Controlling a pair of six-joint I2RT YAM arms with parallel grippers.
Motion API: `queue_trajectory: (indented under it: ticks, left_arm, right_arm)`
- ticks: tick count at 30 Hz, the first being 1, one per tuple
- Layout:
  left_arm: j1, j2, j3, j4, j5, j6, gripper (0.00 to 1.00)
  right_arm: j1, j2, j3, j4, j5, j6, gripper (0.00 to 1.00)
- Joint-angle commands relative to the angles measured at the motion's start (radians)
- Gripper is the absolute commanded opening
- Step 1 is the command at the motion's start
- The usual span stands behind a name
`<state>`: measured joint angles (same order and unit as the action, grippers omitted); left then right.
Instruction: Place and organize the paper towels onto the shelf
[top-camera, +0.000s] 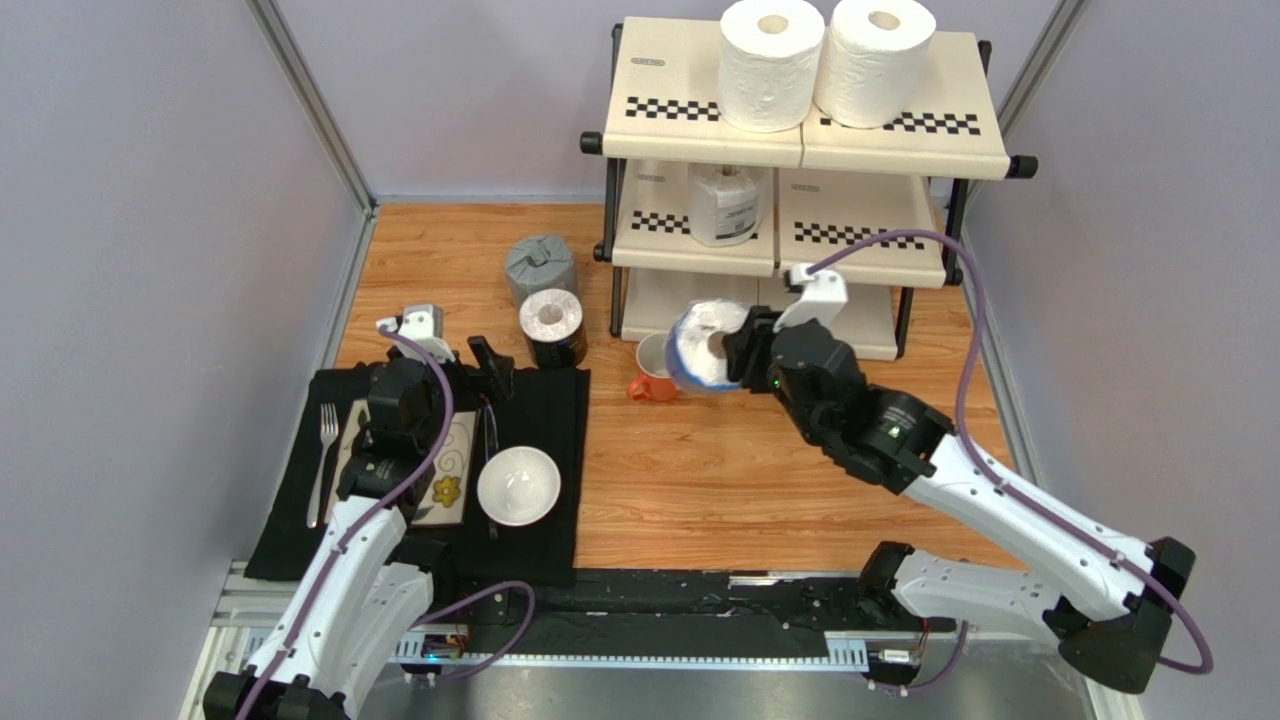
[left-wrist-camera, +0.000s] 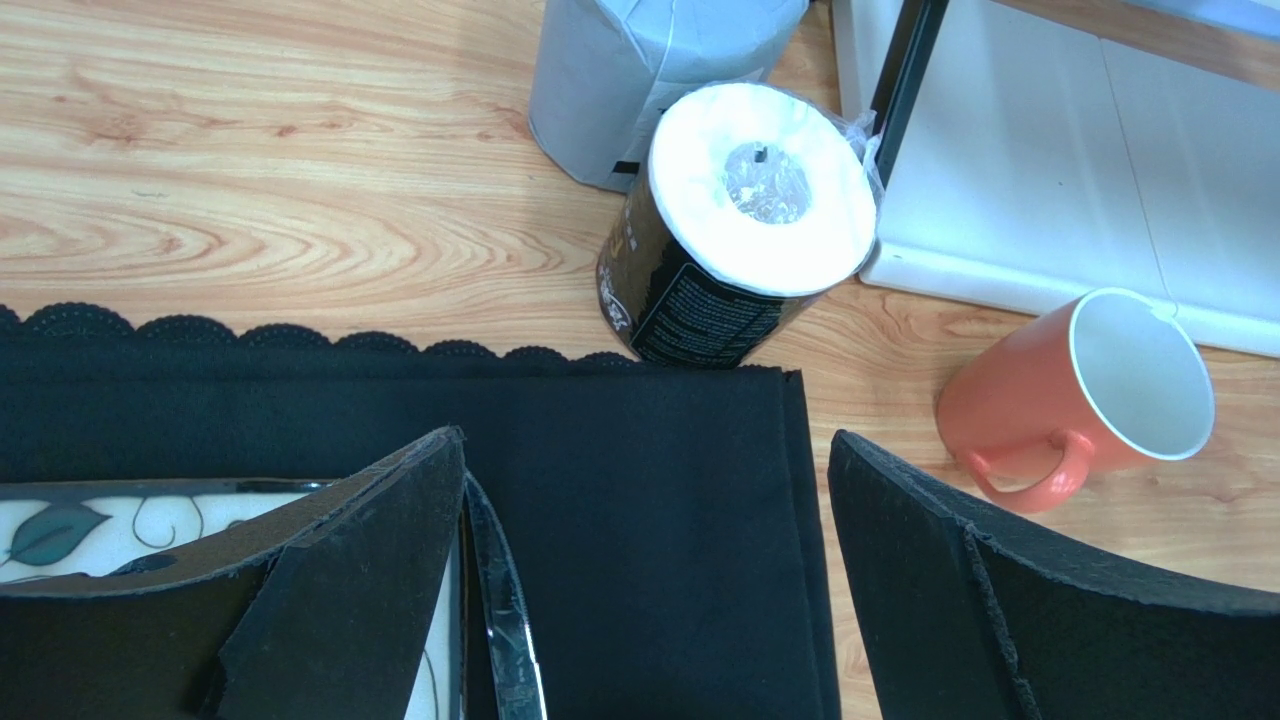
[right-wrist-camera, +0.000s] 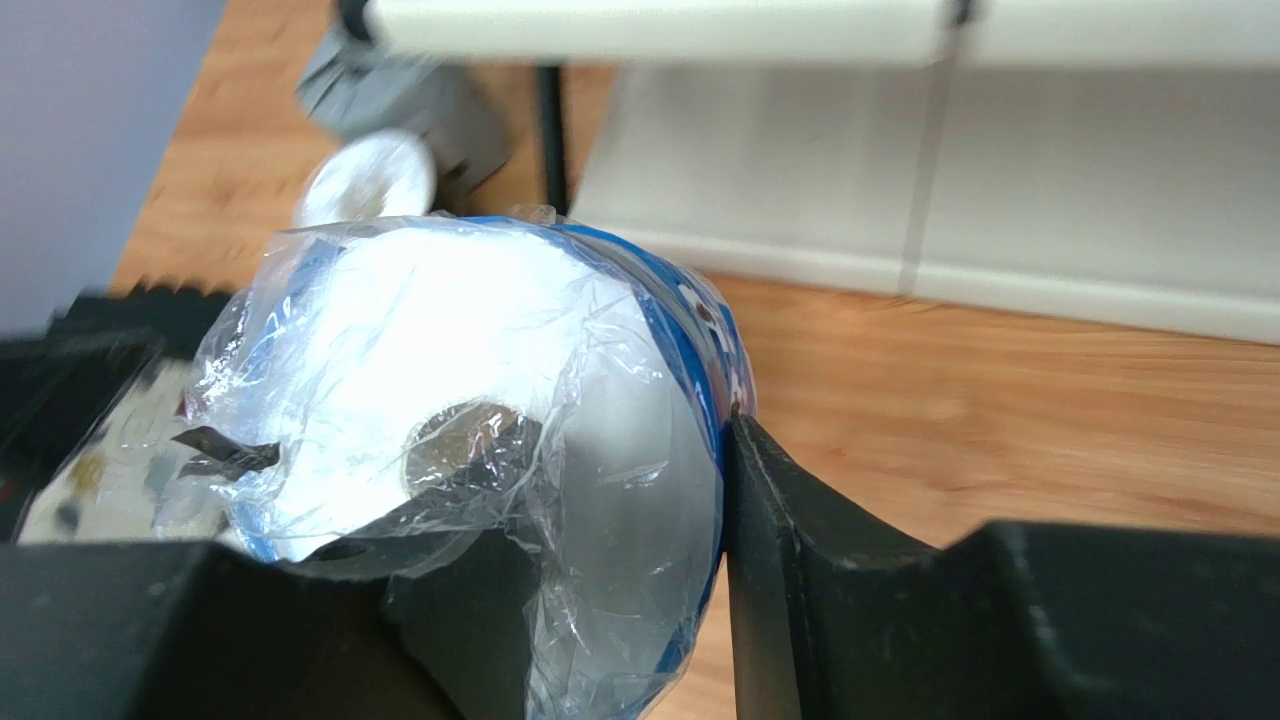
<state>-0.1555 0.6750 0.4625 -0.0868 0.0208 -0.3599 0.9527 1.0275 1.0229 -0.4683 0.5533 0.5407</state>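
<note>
My right gripper (top-camera: 724, 348) is shut on a blue-wrapped paper towel roll (top-camera: 700, 345), held off the table in front of the shelf's (top-camera: 669, 83) bottom tier. In the right wrist view, the roll (right-wrist-camera: 451, 375) is held roughly upright by its wall. Two plain white rolls (top-camera: 771, 63) (top-camera: 873, 60) stand on the top tier. A clear-wrapped one (top-camera: 724, 206) is on the middle tier. The grey roll (top-camera: 541, 270) and the black roll (top-camera: 552, 326) stand on the table left of the shelf. My left gripper (top-camera: 448, 353) is open and empty over the black mat, short of the black roll (left-wrist-camera: 744, 225).
An orange mug (top-camera: 651, 378) lies beside the held roll, near the shelf's left leg. A black mat (top-camera: 556, 428) carries a white bowl (top-camera: 519, 483), a patterned plate (top-camera: 448, 483), a knife (left-wrist-camera: 504, 615) and a fork (top-camera: 323, 450). Grey walls close in both sides.
</note>
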Motion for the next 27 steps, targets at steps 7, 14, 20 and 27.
queue_trajectory:
  ticks: [7,14,20,27]
  left_arm:
    - [-0.001,-0.008,0.005,0.018,0.001,0.013,0.99]
    - [-0.001,-0.005,0.008,0.027,0.004,0.009,0.99]
    - [0.001,-0.002,0.005,0.033,0.008,0.004,0.99]
    - [-0.001,-0.003,0.004,0.044,0.008,0.003,0.99]
  right_arm:
    - [-0.356,-0.142,0.123,-0.012,0.112,-0.105,0.14]
    - [-0.413,-0.106,0.192,0.069,0.123,-0.153,0.14]
    - [-0.476,-0.046,0.194,0.187,0.102,-0.166,0.13]
    - [-0.548,0.052,0.187,0.327,0.066,-0.177,0.14]
